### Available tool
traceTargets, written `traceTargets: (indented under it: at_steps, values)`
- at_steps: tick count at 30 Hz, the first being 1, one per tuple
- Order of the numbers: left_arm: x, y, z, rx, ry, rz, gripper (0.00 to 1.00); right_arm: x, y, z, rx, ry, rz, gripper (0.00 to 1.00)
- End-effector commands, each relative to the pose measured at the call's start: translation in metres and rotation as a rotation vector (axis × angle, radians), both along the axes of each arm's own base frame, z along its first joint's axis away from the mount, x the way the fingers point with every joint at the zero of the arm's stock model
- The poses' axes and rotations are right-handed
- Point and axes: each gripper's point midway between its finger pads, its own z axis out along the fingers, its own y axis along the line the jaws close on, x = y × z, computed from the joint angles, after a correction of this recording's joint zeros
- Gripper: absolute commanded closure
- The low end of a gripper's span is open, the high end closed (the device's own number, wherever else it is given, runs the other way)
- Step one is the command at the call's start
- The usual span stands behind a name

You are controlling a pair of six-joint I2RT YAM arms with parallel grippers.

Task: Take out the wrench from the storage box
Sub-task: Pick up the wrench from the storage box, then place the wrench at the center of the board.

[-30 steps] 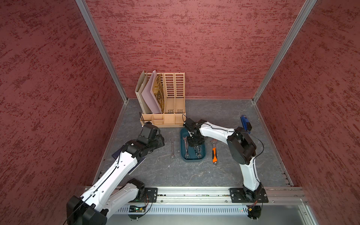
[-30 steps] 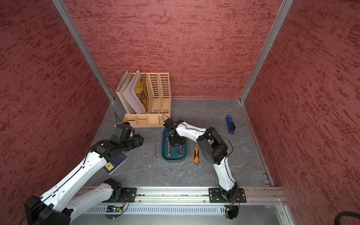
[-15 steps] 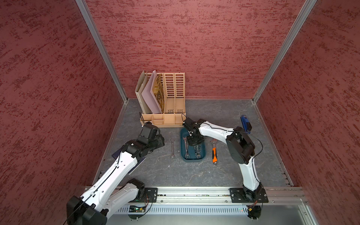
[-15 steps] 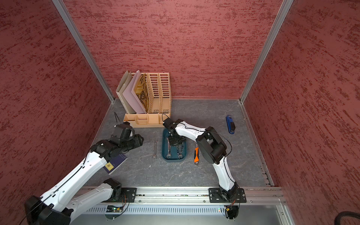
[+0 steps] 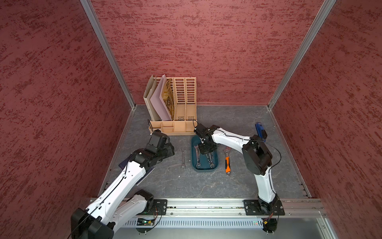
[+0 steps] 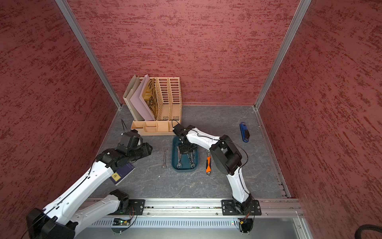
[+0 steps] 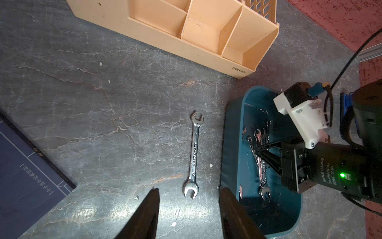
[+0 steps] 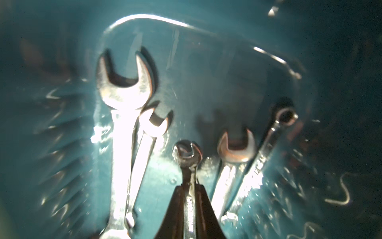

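Left hand [image 7: 189,189] hovers half spread and empty above the loose wrench [image 7: 194,153] on the worktop [image 7: 103,103], probably parked aside to leave the other arm room. Just beside it, the storage box [image 7: 231,149] holds several wrenches. Right hand [image 8: 189,192] reaches down into the box, fingers pinching the shank of a small wrench [image 8: 187,155], a grip suited to lifting; whether it is off the box floor I cannot tell. Orange-handled spanner [image 5: 227,163] lies beyond the box. Against a second ago: right hand has closed in; left arm unchanged.
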Motion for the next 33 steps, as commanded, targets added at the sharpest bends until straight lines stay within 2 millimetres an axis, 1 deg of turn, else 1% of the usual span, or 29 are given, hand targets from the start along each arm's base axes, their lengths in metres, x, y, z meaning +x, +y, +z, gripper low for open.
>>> traceTargets:
  at_steps: [1, 6, 10, 14, 19, 22, 25, 29, 33]
  values:
    - [-0.001, 0.002, -0.003, 0.0, 0.001, 0.004, 0.5, 0.009, 0.005, 0.044, 0.04, -0.089, 0.011, 0.88]
    - [-0.002, 0.004, -0.002, -0.001, -0.001, 0.006, 0.5, 0.009, 0.001, 0.07, 0.051, -0.128, 0.02, 0.88]
    - [-0.003, 0.005, -0.001, -0.001, -0.001, 0.008, 0.5, 0.013, -0.008, 0.096, 0.056, -0.172, 0.011, 0.88]
    - [-0.004, 0.005, -0.002, -0.001, 0.001, 0.009, 0.5, 0.018, -0.021, 0.121, 0.073, -0.21, -0.009, 0.88]
    - [-0.004, 0.005, -0.001, -0.003, 0.001, 0.008, 0.5, 0.025, -0.045, 0.141, 0.07, -0.249, -0.046, 0.88]
    - [-0.004, 0.005, -0.001, -0.004, 0.0, 0.008, 0.5, 0.029, -0.063, 0.144, 0.059, -0.257, -0.074, 0.88]
    - [-0.003, 0.005, -0.001, -0.004, 0.001, 0.008, 0.5, 0.031, -0.083, 0.139, 0.049, -0.251, -0.108, 0.88]
    - [-0.003, 0.005, -0.001, -0.003, 0.001, 0.009, 0.5, 0.031, -0.111, 0.124, 0.04, -0.218, -0.168, 0.87]
    - [-0.002, 0.004, -0.003, -0.004, 0.008, 0.005, 0.5, 0.027, -0.142, 0.102, 0.01, -0.179, -0.226, 0.87]
